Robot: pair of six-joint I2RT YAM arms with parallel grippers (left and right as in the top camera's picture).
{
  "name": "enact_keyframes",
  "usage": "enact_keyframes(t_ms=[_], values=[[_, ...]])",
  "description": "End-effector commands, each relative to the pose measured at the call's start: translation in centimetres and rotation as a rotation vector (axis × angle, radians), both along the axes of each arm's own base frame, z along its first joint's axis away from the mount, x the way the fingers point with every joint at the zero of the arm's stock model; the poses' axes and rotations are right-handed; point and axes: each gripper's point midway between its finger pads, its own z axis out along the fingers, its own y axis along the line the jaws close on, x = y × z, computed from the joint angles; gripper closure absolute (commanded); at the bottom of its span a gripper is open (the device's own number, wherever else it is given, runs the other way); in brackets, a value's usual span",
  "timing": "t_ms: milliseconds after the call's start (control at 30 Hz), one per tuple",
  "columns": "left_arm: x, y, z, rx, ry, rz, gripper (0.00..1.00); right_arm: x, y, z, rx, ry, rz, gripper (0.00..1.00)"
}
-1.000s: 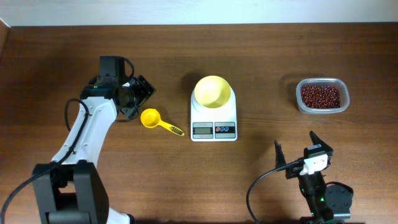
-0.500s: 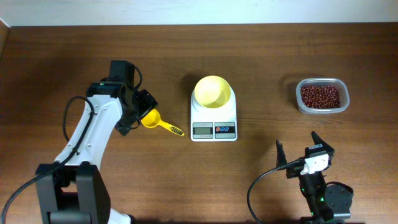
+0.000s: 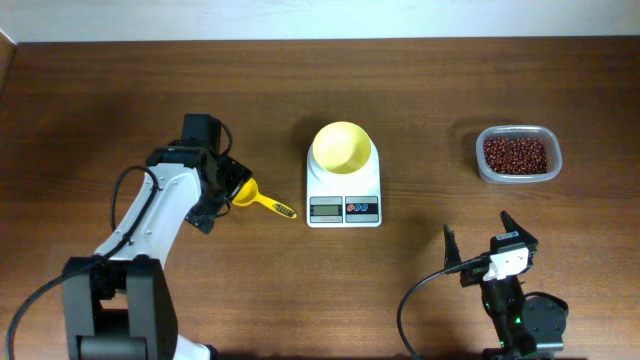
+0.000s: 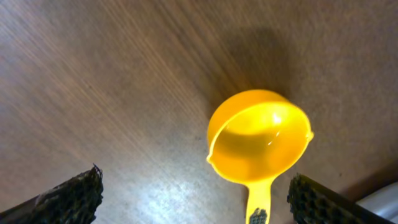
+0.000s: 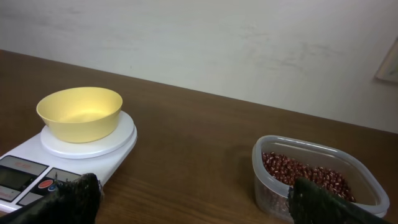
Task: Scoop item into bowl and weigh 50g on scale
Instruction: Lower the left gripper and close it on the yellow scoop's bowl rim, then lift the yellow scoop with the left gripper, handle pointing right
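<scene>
What I can't make out

From my left wrist, only the tips of my left fingers [image 4: 68, 196] show at the lower corners, and the scoop [image 4: 258, 146] loses its handle at the bottom edge. Overhead, my left arm [image 3: 160, 200] covers part of the scoop's cup, and the scale [image 3: 343, 190] display is too small to read. From my right wrist, my right fingers [image 5: 62, 199] hide the scale's near edge and the front of the tub [image 5: 311, 168].

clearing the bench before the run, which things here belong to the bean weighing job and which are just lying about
For the job: beans, their clear tub, yellow scoop, yellow bowl, white scale.
Just lying about: nothing else shows on the wooden table.
</scene>
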Motion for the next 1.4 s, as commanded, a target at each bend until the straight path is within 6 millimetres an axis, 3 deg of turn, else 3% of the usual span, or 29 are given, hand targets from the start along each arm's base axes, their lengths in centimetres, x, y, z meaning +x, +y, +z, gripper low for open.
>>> enact_keyframes(t_ms=[0,367,700,900,1367], values=[[0.1,0.3,-0.9,0.009,-0.018,0.03,0.0,0.0,0.0,-0.3,0.007,0.008,-0.004,0.01],[0.6,0.2,-2.3,0.005,-0.064,0.035,0.21,0.0,0.0,-0.3,0.007,0.008,-0.004,0.01],[1.0,-0.6,-4.8,-0.006,-0.03,0.037,0.3,0.0,0.0,-0.3,0.007,0.008,-0.004,0.01],[1.4,-1.5,-5.0,0.006,-0.045,0.012,0.35,0.0,0.0,-0.3,0.006,0.008,-0.004,0.01],[1.4,-0.6,-4.9,0.062,-0.046,0.021,0.44,0.0,0.0,-0.3,0.007,0.008,-0.004,0.01]])
